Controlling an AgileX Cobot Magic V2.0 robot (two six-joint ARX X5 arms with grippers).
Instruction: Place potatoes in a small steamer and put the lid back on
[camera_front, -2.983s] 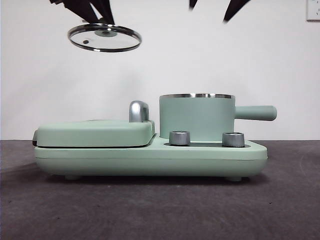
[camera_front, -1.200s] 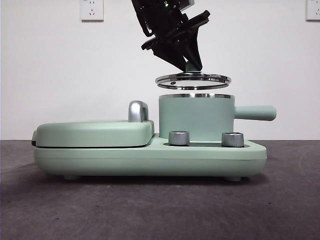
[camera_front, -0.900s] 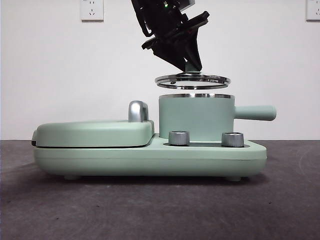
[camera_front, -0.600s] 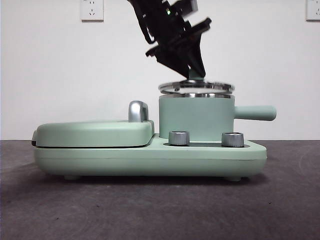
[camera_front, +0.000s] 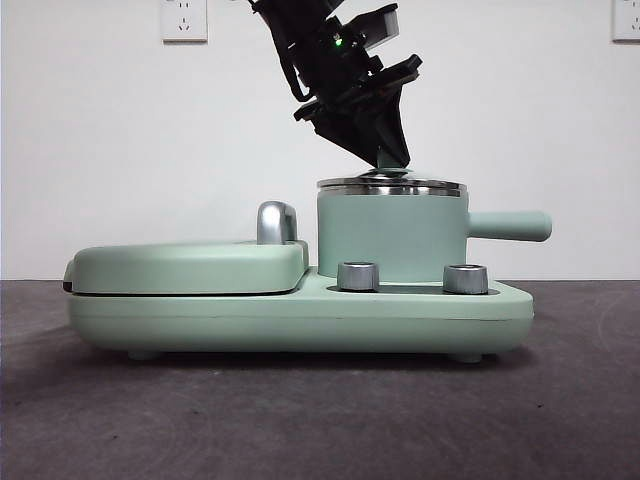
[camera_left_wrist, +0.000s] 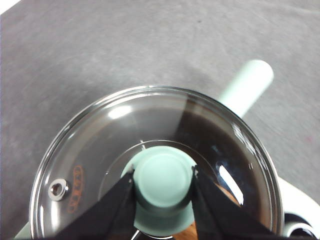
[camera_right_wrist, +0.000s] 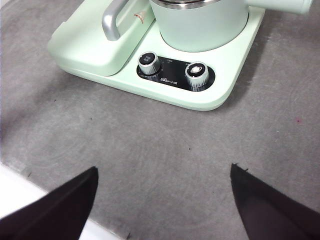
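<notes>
One glass lid (camera_front: 391, 184) with a shiny steel rim is sitting flat on the small steamer (camera_front: 392, 236), a smooth mint-green cylinder with a straight side handle. The left gripper (camera_left_wrist: 164, 186) is pinching the lid's round mint knob (camera_left_wrist: 164, 181). Something orange-brown is showing through the glass, can't tell what. The right gripper (camera_right_wrist: 162, 200) is hanging wide apart over the gray table (camera_right_wrist: 165, 150), nearer than the cooker.

A plain white wall (camera_front: 120, 150) rises behind the bench (camera_front: 300, 420), whose top is a dark grey, slightly mottled mat. Two white power sockets sit high on the wall, one socket (camera_front: 184, 20) toward its left part and another socket (camera_front: 626, 20) at its right edge. The light is even and soft.
</notes>
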